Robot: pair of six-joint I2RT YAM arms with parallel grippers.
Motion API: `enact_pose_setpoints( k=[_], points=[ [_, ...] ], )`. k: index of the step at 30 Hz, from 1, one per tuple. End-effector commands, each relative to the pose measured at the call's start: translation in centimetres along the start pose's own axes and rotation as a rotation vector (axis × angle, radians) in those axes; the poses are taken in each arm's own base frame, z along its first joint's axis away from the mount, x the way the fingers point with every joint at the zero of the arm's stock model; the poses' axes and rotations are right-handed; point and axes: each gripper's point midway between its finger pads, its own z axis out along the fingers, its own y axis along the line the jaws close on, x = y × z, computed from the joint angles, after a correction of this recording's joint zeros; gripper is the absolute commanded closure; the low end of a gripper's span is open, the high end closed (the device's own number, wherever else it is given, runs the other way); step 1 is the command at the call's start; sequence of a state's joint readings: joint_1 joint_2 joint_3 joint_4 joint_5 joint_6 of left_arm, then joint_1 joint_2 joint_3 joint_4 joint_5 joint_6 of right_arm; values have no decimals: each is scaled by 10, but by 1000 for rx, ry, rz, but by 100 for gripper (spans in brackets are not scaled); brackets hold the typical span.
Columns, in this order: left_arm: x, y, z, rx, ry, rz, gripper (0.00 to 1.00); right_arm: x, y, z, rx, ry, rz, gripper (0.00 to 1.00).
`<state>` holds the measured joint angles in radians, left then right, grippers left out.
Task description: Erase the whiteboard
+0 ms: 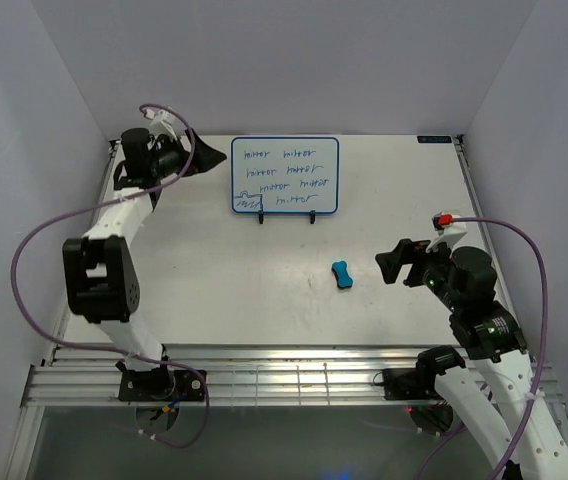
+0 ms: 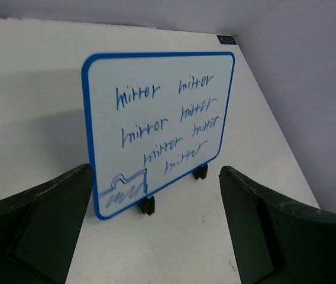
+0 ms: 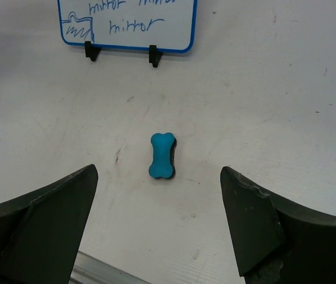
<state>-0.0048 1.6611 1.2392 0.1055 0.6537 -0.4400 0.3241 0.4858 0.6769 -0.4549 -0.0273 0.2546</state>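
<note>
The whiteboard [image 1: 284, 175] stands upright on two black stand feet [image 1: 260, 216] toward the far side of the white table [image 1: 264, 310], in the middle from left to right; its blue frame encloses four lines of blue handwriting, and a small boxed scribble sits in its lower left corner.

The top view alone shows how everything is laid out: the left gripper [image 1: 209, 158] is near the board's left edge, pointing at it but apart from it; the right gripper [image 1: 392, 262] is well apart from the board, on the right side; the blue bone-shaped eraser [image 1: 342, 275] lies flat on the table between the right gripper and the board's front, touching neither.

The left wrist view adds what the overhead cannot: the word "mirror" is readable seven times across the whiteboard [image 2: 159, 127], seen at a slant, and the left gripper [image 2: 155, 170] has its fingers [image 2: 49, 225] spread wide with nothing between them; the eraser is out of this view.

The right wrist view shows only the bottom strip of the whiteboard [image 3: 126, 23] with its stand feet [image 3: 91, 52]; the eraser [image 3: 162, 155] lies ahead of the right gripper [image 3: 158, 171], with a dark layer under its blue top that the overhead also reveals; these fingers [image 3: 257, 225] are also spread apart, holding nothing.
</note>
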Motion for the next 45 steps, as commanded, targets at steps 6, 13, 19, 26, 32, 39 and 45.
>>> enact_pose_setpoints(
  k=[6, 13, 19, 26, 32, 39, 45],
  points=[
    [-9, 41, 60, 490, 162, 37, 2, -1, 24, -12, -131, -13, -16, 10],
    [20, 61, 83, 571, 213, 9, 2, -10, 24, -14, -124, -22, -32, 10],
    [37, 63, 101, 571, 225, -22, 2, -11, 25, -9, -126, -10, -21, 10],
    [51, 72, 119, 573, 234, -64, 2, -4, 17, -8, -82, 26, -13, 10],
    [50, 72, 123, 597, 231, -88, 14, -4, 15, -11, -76, 23, -31, 10],
    [57, 66, 120, 650, 238, -103, 34, 1, 17, -7, -93, 38, -33, 10],
    [62, 66, 118, 669, 239, -99, 34, 2, 18, -7, -98, 46, -32, 9]
  ],
)
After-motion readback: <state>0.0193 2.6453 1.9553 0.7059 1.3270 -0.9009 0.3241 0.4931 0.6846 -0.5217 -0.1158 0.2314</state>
